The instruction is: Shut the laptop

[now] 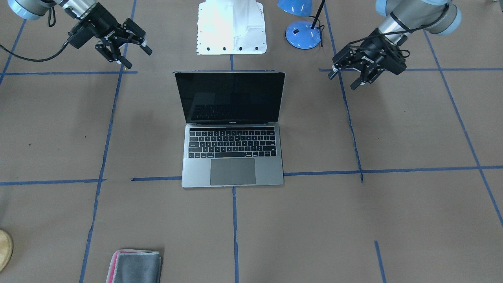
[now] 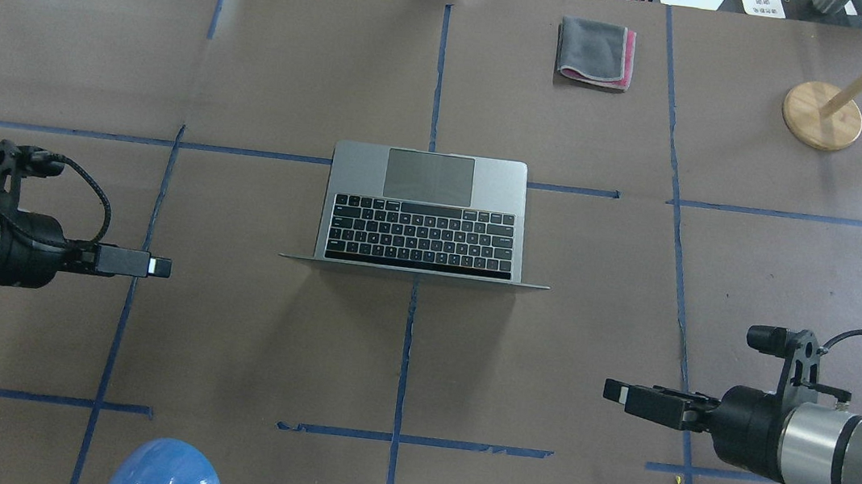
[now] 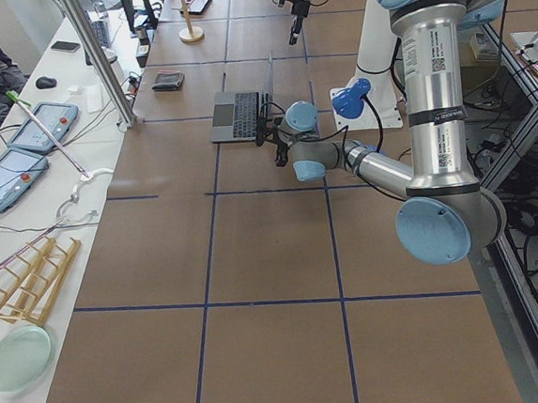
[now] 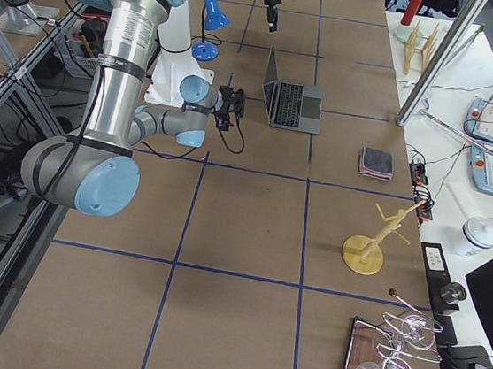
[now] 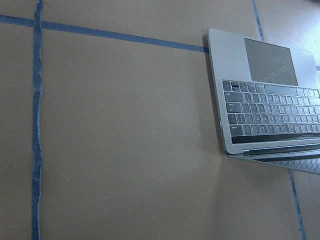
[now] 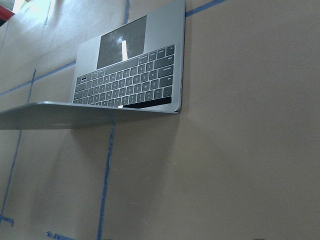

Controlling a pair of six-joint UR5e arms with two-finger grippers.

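The laptop [image 1: 232, 153] stands open in the middle of the table, its black screen upright and its lid's back toward the robot. It also shows in the overhead view [image 2: 422, 217], the left wrist view [image 5: 265, 100] and the right wrist view [image 6: 130, 80]. My left gripper [image 1: 343, 80] is open and empty, hovering well off the laptop's side; overhead it [image 2: 160, 268] is to the left of the lid. My right gripper [image 1: 136, 56] is open and empty on the other side; overhead it [image 2: 613, 391] is behind and to the right of the lid.
A folded grey-and-pink cloth [image 2: 595, 52] lies at the far edge. A wooden stand [image 2: 821, 114] is at the far right. A blue lamp [image 1: 302, 33] and the white robot base [image 1: 232, 27] stand behind the laptop's lid.
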